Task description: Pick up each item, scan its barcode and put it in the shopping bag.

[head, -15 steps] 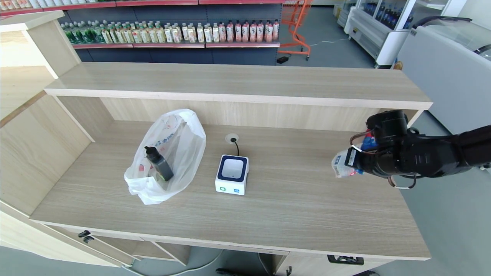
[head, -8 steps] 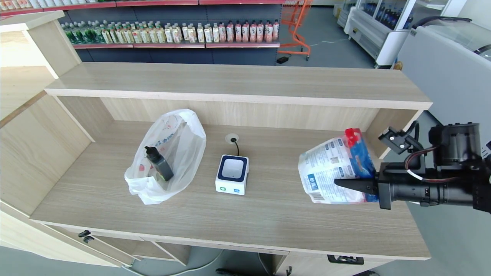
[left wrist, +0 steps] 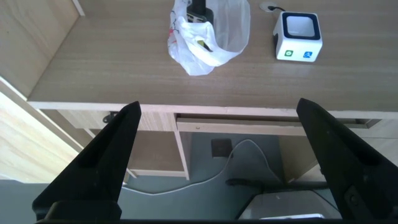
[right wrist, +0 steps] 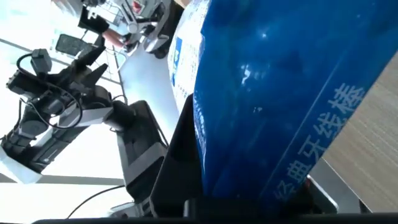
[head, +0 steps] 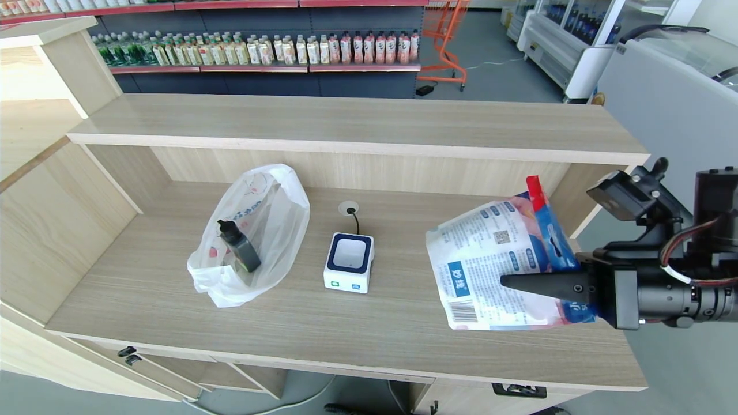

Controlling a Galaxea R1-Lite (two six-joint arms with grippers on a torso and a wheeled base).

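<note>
The right gripper (head: 510,281) has its fingers clamped on the pouch of dental floss picks. One dark finger (head: 542,283) lies across the printed face and the other is hidden underneath. The pouch is held over the right end of the counter (head: 403,323), well clear of the wood. Its long axis runs crosswise to the fingers. The red tab corner (head: 535,193) points toward the back wall of the counter, and the barcode (head: 463,313) sits at the end nearer the front edge. The text-covered side faces up, with the blue edge closest to the gripper body. In the right wrist view the blue side of the pouch (right wrist: 280,93) sits right against the finger (right wrist: 180,162).

Out past the fingertip, on the robot's left of it and well apart, is the white scanner (head: 349,262), window facing up (cable running off its back). Further that way is the shopping bag (head: 279,216), mouth open, with a dark bottle (head: 238,246) standing tilted inside, cap end up.

The left gripper (left wrist: 217,168) has its fingers spread wide with nothing between them. It hangs out in front of the counter's front edge. Seen between its fingers, well beyond the tips, are the bag (left wrist: 224,37) and the scanner (left wrist: 298,34).
</note>
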